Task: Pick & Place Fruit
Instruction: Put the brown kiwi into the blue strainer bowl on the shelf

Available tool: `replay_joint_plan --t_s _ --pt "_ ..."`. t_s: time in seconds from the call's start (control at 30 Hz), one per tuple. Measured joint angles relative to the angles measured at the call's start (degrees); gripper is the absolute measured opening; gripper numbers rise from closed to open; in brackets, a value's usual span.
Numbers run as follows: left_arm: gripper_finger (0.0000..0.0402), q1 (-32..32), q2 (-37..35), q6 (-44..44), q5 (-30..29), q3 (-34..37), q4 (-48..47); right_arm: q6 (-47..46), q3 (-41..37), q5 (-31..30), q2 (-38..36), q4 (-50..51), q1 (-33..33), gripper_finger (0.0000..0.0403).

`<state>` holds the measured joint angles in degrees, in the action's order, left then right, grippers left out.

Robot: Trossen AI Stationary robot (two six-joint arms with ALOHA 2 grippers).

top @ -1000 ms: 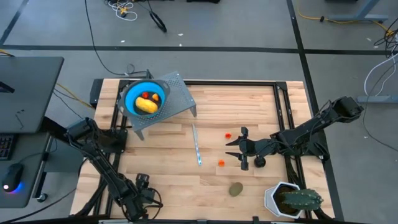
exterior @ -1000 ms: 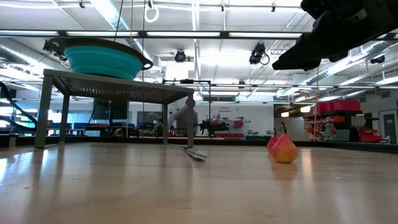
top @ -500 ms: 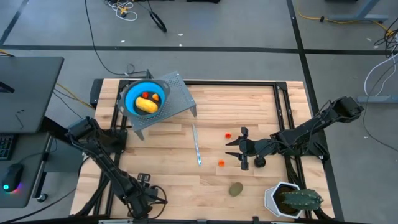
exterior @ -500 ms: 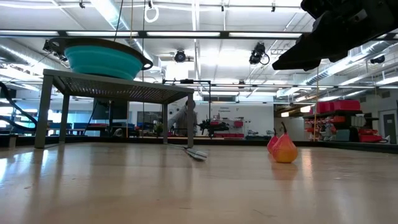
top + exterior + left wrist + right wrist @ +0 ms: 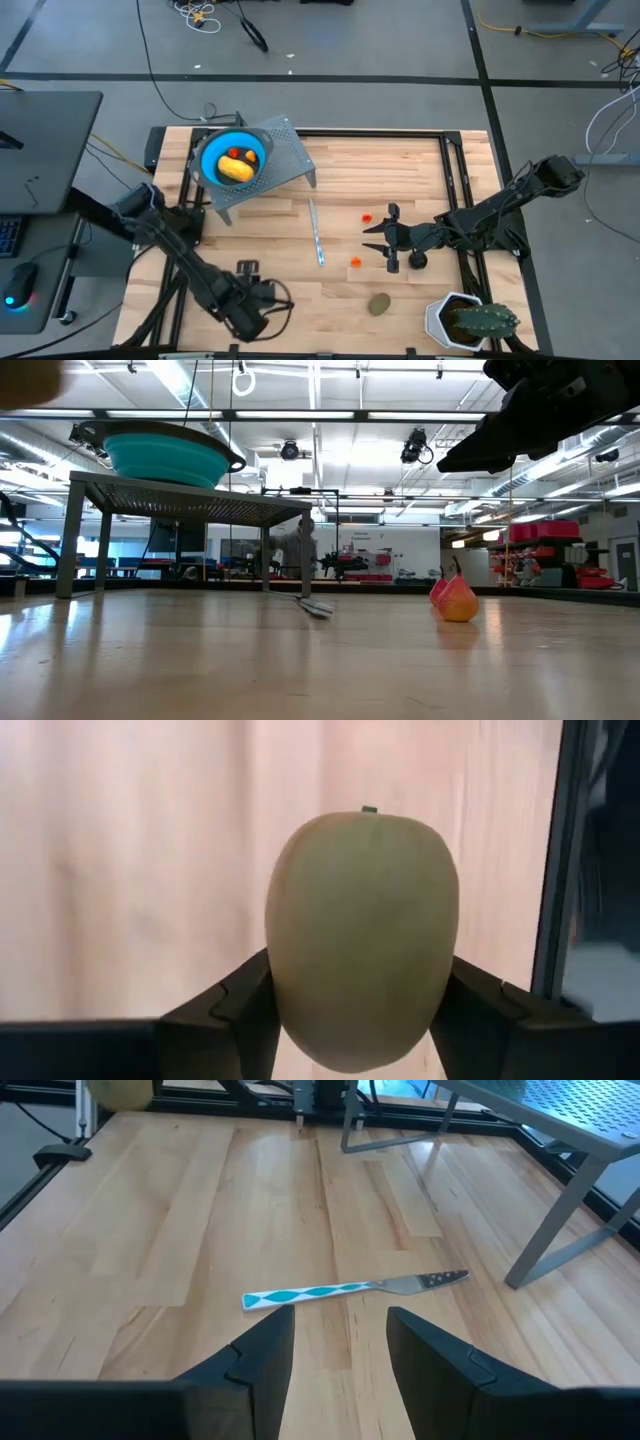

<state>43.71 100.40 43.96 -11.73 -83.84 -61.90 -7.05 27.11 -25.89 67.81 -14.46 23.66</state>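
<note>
Item: fruit (image 5: 362, 935), pale green oval, clamped between the fingers of the left pincer (image 5: 262, 298) at the near left of the tabletop (image 5: 400, 170), its long axis running out ahead of the fingers. Destination, by my reckoning: blue bowl (image 5: 234, 158) on the mesh stand (image 5: 285, 150) at the far left, already holding the yellow piece; it lies straight across the tabletop from this pincer, the nearer arm. Right pincer (image 5: 380, 240) hangs mid-tabletop, fingers part-open, empty, beside the knife (image 5: 350, 1290). A kiwi (image 5: 379, 304) lies near it.
</note>
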Motion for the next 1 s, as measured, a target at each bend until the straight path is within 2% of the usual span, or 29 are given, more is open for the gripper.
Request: replay_joint_plan --t_s 0.17,0.37,0.73,1.0 --pt "0.0220 -4.82 -0.02 -5.65 -5.94 -9.75 -6.23 0.00 0.00 0.00 0.00 -0.02 0.00 0.0169" --pt "0.0215 -10.99 -0.04 -12.71 -7.04 -16.12 -10.75 0.00 0.00 0.04 0.00 0.07 0.00 0.0169" --pt "0.0219 -18.49 -0.14 -22.68 -5.93 -16.82 -15.94 0.42 0.00 0.55 0.00 0.28 -0.01 0.0169" --pt "0.0217 -23.68 -5.06 -27.53 -9.81 -16.78 -20.37 0.42 0.00 0.52 -0.02 0.04 0.00 0.0169"
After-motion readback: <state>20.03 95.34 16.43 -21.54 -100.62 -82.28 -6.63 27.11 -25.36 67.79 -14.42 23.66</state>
